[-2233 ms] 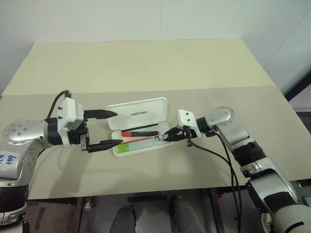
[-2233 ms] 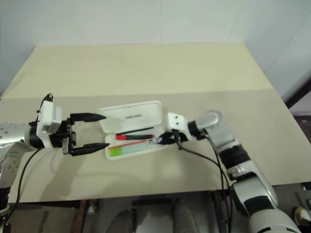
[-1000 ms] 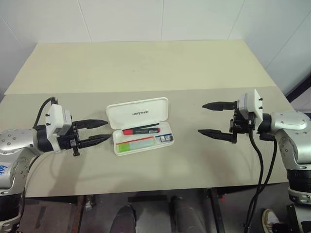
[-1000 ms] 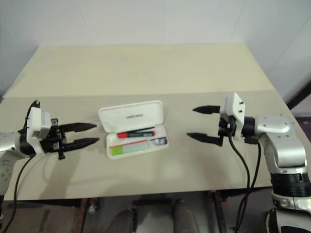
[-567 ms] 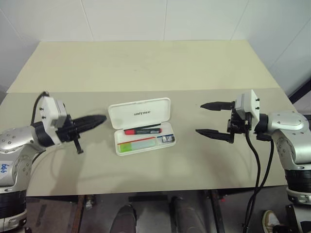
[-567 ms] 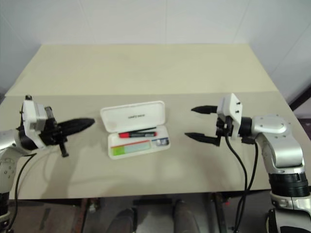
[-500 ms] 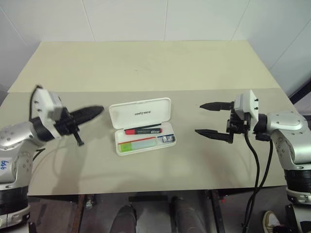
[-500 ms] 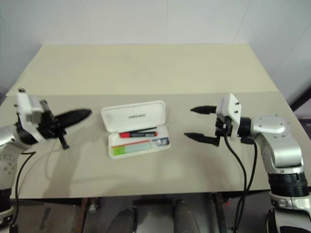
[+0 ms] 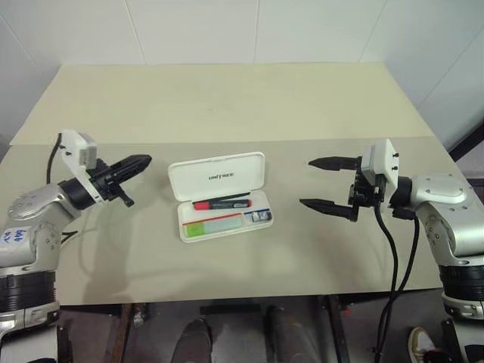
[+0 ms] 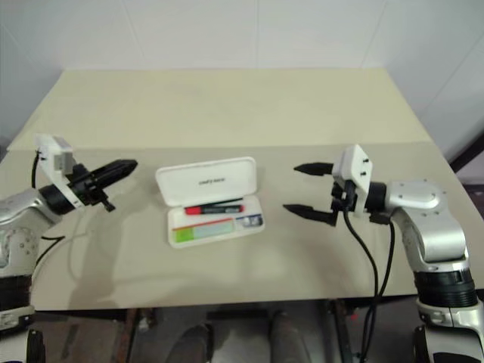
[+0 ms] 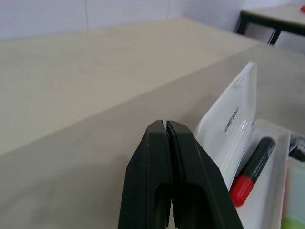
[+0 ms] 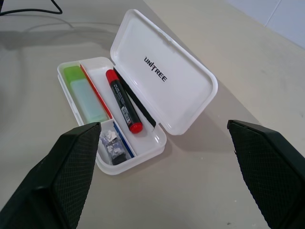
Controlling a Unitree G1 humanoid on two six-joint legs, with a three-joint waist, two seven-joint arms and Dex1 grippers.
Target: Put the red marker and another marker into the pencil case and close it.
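Now both markers lie in the pencil case, so only the closing is left, as I judge it. The red marker rests along the tray's far side just under the hinge, and the pale greenish marker lies in the nearer compartment with its bright green end toward my left. The lid stands open, leaning back. What has changed: a couple of seconds ago both grippers were right at the case; since then the right gripper has drawn well off to the right and hangs there with its fingers spread wide, holding nothing. My left gripper has pressed its fingers together on nothing over the last second and has swung up toward the far left corner of the lid, near it but apart. I read that closed tip as a pusher: getting behind the lid and tipping it forward over the tray looks like the next move.
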